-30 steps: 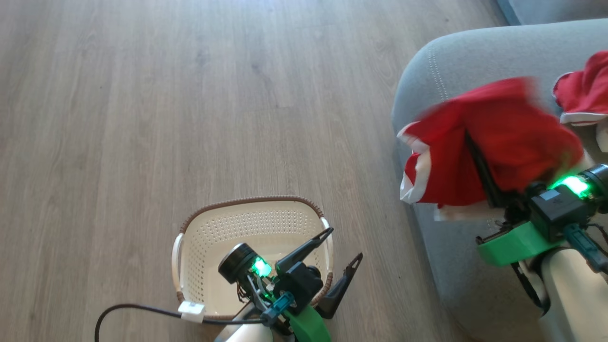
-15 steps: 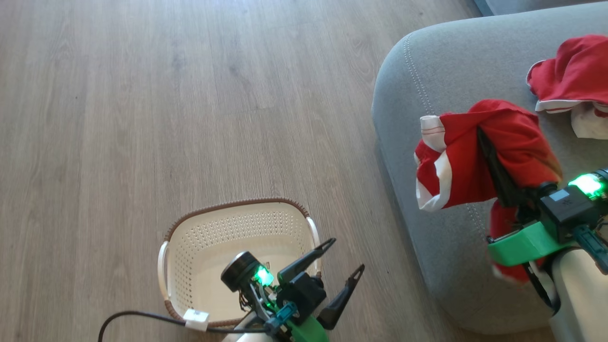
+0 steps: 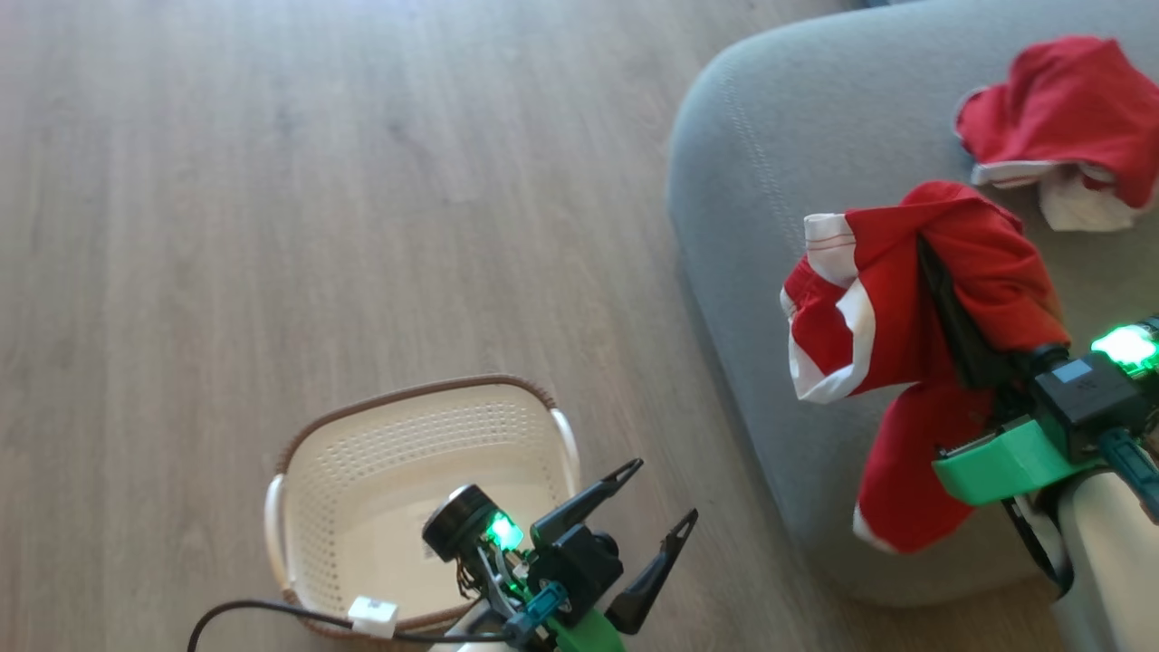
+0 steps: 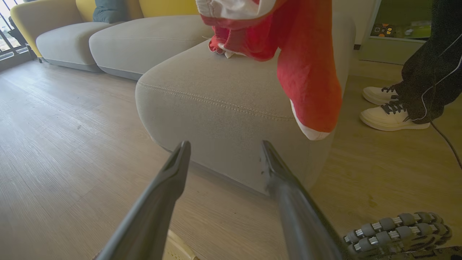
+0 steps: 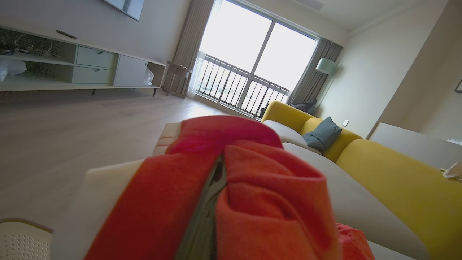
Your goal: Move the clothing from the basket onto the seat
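A red garment with white trim (image 3: 905, 308) hangs bunched around my right gripper (image 3: 933, 263), which is shut on it above the near left corner of the grey seat (image 3: 797, 136). One loose end of the garment dangles down the seat's side. The second red and white garment (image 3: 1059, 118) lies crumpled on the seat behind it. On the floor at lower left stands the cream basket (image 3: 407, 426), with nothing in it. My left gripper (image 3: 661, 493) is open just right of the basket, and its fingers (image 4: 177, 173) point at the seat (image 4: 223, 94) and the hanging garment (image 4: 306, 72).
A person's feet in white shoes (image 4: 389, 115) stand on the wooden floor beside the seat. A black cable with a white tag (image 3: 371, 616) runs past the basket's near rim. A yellow sofa (image 5: 379, 169) and more grey cushions lie beyond.
The head camera has turned, shifting the whole picture left. The held garment has stopped swinging, and one end now hangs lower against the seat's side. The left gripper stays open.
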You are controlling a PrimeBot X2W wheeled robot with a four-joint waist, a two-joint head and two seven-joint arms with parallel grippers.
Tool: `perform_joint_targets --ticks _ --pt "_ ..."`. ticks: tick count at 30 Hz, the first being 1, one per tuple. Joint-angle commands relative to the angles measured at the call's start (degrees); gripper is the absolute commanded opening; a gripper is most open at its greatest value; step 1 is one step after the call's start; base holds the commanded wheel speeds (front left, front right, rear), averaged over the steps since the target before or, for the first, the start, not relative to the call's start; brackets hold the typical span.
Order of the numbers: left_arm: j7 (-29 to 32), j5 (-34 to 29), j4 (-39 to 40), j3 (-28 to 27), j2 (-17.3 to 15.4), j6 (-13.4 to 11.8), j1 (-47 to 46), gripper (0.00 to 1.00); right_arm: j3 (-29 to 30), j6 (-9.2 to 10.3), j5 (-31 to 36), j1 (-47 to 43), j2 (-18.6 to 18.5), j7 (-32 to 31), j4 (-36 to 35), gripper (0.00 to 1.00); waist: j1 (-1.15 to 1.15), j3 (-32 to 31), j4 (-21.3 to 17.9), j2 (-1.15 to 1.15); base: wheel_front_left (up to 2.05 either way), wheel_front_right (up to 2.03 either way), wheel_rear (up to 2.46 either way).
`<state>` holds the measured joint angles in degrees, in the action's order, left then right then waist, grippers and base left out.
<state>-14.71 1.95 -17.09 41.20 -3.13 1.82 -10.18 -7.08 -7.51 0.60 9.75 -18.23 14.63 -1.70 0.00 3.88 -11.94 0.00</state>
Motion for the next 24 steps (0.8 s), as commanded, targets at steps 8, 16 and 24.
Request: perform_joint_targets --ticks 8,16,24 --pt "-0.3 -0.9 3.8 -2.3 -0.1 0.0 -2.2 1.0 1.8 0.02 1.2 1.0 0.0 0.4 -3.6 0.0 0.0 2.7 -9.5 0.0 0.0 0.0 0.0" --pt "-0.3 -1.4 5.3 -1.8 -0.5 0.5 -2.8 1.0 5.3 0.02 1.7 -1.1 1.1 0.4 -5.4 0.0 0.0 3.8 -17.8 0.0 0.0 0.0 0.0" --pt "-0.3 -1.0 5.1 1.2 -0.2 2.9 -5.5 1.0 14.1 0.02 2.8 -7.5 4.1 0.4 -10.6 0.0 0.0 4.8 -18.7 0.0 0.0 0.0 0.0"
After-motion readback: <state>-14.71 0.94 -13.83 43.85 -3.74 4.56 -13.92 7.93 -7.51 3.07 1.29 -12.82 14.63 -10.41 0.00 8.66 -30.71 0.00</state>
